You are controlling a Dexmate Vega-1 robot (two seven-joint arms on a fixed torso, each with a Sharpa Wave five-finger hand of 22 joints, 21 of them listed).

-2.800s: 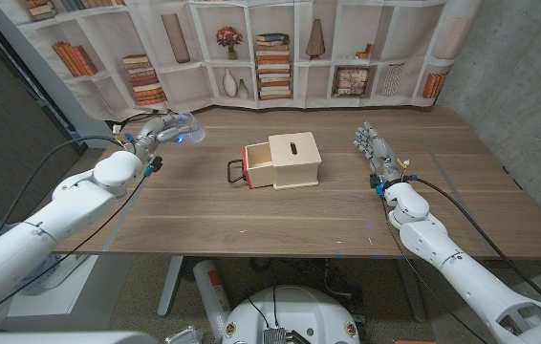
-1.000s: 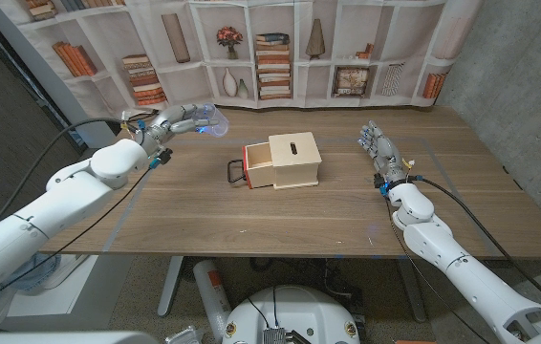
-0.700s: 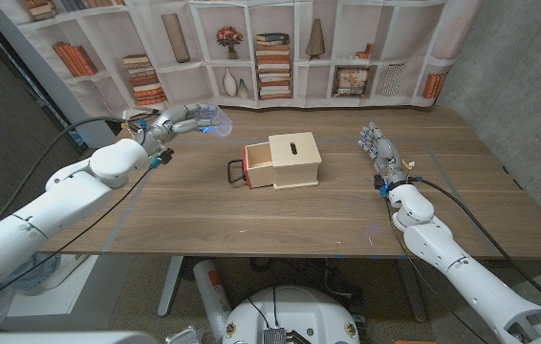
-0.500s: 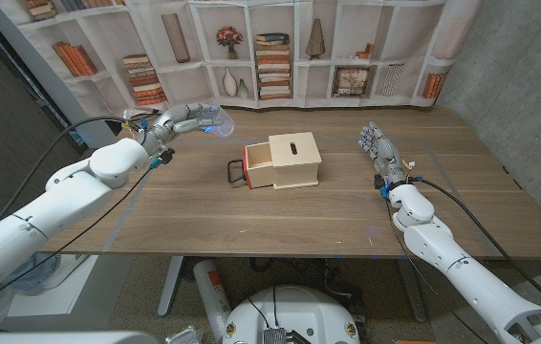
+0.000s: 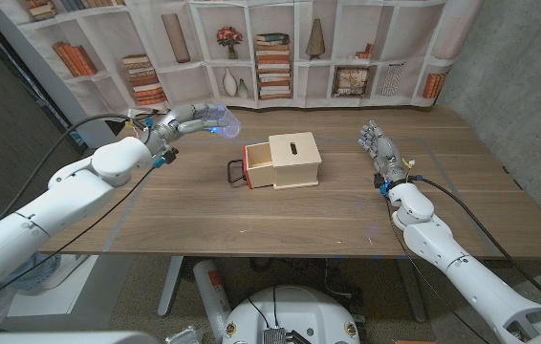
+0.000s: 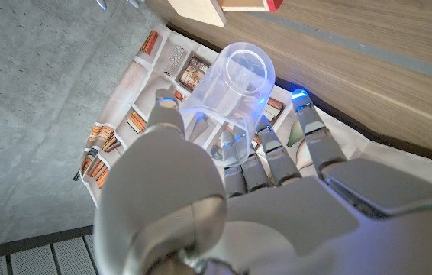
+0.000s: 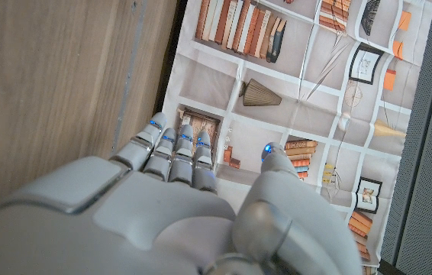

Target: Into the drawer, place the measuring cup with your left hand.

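Observation:
My left hand (image 5: pixel 186 119) holds a clear plastic measuring cup (image 5: pixel 221 122) in the air, left of the small wooden box (image 5: pixel 294 160). The left wrist view shows the measuring cup (image 6: pixel 233 88) gripped between the thumb and fingers (image 6: pixel 268 149) of the left hand (image 6: pixel 224 191). The box's drawer (image 5: pixel 259 166) is pulled out toward the left, with a red edge and a black handle (image 5: pixel 235 172). My right hand (image 5: pixel 376 148) stands over the table's right side, holding nothing, fingers straight and close together; the right hand (image 7: pixel 170 198) looks the same in the right wrist view.
A printed bookshelf backdrop (image 5: pixel 270 57) hangs behind the wooden table (image 5: pixel 251 215). Cables run along both arms. Bare tabletop lies in front of the box and between the box and my right hand.
My left hand has carried the cup up and to the right, closer to the box. The right hand has stayed in place.

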